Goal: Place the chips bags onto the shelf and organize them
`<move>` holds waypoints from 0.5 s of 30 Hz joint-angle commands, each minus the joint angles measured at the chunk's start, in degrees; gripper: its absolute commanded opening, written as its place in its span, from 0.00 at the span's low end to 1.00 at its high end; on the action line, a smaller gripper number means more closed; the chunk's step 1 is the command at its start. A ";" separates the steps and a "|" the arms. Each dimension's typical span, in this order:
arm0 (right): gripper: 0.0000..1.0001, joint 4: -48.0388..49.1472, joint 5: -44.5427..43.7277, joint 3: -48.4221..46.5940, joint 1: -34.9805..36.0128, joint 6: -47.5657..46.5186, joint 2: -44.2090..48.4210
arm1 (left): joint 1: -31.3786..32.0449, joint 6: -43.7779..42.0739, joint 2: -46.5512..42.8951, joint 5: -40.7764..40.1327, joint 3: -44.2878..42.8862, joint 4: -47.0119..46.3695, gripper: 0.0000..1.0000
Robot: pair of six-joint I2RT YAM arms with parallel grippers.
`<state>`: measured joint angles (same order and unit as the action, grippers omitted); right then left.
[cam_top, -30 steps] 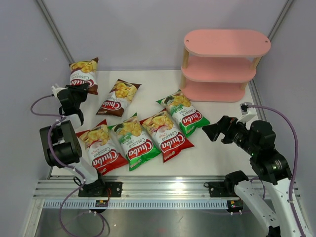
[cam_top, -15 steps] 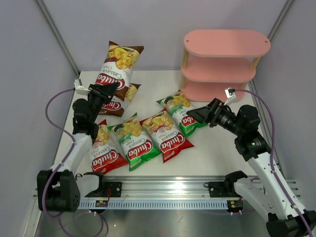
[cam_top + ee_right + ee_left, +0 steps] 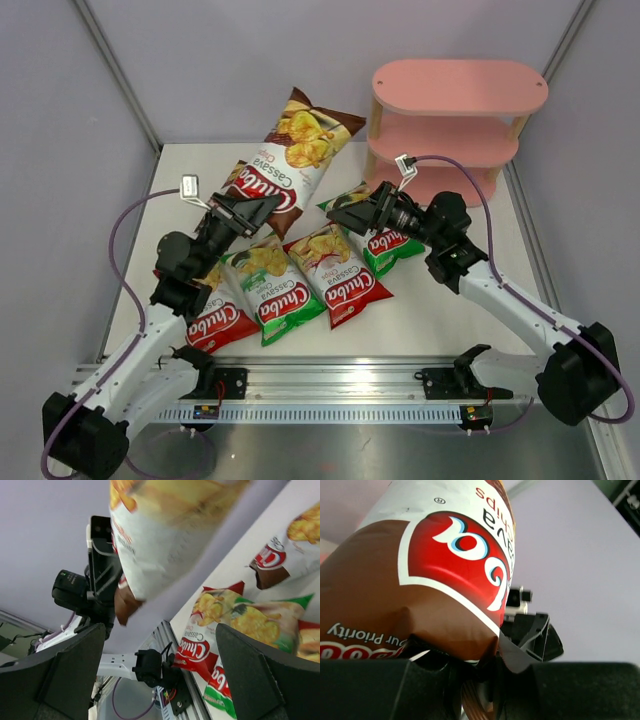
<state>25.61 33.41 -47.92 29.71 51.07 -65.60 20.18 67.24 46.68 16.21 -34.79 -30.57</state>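
from above: white table [image 3: 440, 310] boxed in by pale lilac walls [image 3: 250, 60], metal rail [image 3: 330, 385] along the near edge, pink shelf [image 3: 460, 90] at the far right corner. lifted off the table, a brown bag [image 3: 295, 155], tilted, top corner close to the shelf's left side. pinched at its lower end by the left gripper [image 3: 262, 208], jaws narrowed on the foil. just beside it, the right gripper [image 3: 345, 212], spread wide and holding nothing, above a green bag [image 3: 385, 245]. flat on the table: red bag [image 3: 335, 270], second green bag [image 3: 270, 285], second red bag [image 3: 215, 320] partly under the left arm [image 3: 175, 270], second brown bag [image 3: 237, 172] nearly all covered by the raised one.

left wrist: brown foil and red logo filling the left and middle of the frame; left fingers [image 3: 365, 690] only a dark blur along the bottom, contact point hard to make out.

right wrist: right fingers [image 3: 65, 665] far apart at the frame's sides; raised bag blurred and cut off at the top.

against half a second ago: bag carried right and leaned over toward the shelf; right gripper reached further left.
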 commanded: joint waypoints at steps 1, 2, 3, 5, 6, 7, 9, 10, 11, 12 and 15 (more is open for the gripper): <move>0.99 13.76 -4.66 -3.76 4.03 -2.99 -2.06 | 6.08 -1.59 0.52 -1.96 -3.36 -5.29 0.03; 1.00 14.55 -5.71 -4.02 5.34 -3.51 -2.25 | 7.40 -1.76 0.96 -2.84 -3.62 -6.08 0.03; 0.99 14.39 -6.85 -4.20 5.70 -4.22 -2.51 | 9.59 -1.76 1.48 -3.02 -3.62 -7.91 0.03; 0.99 14.03 -10.72 -4.11 5.97 -5.28 -2.51 | 11.80 -1.59 3.15 -3.55 -4.23 -9.59 0.02; 0.99 14.21 -12.73 -3.67 6.06 -5.63 -2.34 | 14.07 -1.94 4.12 -3.72 -4.33 -11.17 0.02; 0.99 14.12 -13.97 -3.50 5.97 -5.72 -2.16 | 15.22 -2.11 4.56 -3.99 -4.67 -11.79 0.02; 0.99 13.60 -18.17 -2.88 5.97 -5.89 -1.03 | 18.12 -2.82 5.26 -4.78 -5.12 -13.02 0.02; 1.00 12.46 -19.77 -2.36 5.97 -5.98 -0.41 | 19.01 -3.34 5.88 -5.48 -5.20 -13.64 0.02; 0.99 12.28 -21.35 -1.92 5.97 -6.07 0.03 | 19.88 -3.61 6.06 -5.75 -5.20 -14.16 0.02; 0.99 12.01 -24.67 -1.39 5.97 -5.89 1.08 | 21.20 -3.70 6.32 -6.10 -5.20 -14.78 0.02; 0.99 9.55 -30.67 -0.16 5.97 -5.45 3.37 | 22.96 -4.66 6.85 -7.15 -4.94 -15.84 0.01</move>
<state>33.87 14.85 -48.49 35.66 47.13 -65.28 40.69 64.62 53.63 8.43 -36.80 -37.34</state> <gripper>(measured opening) 0.993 0.223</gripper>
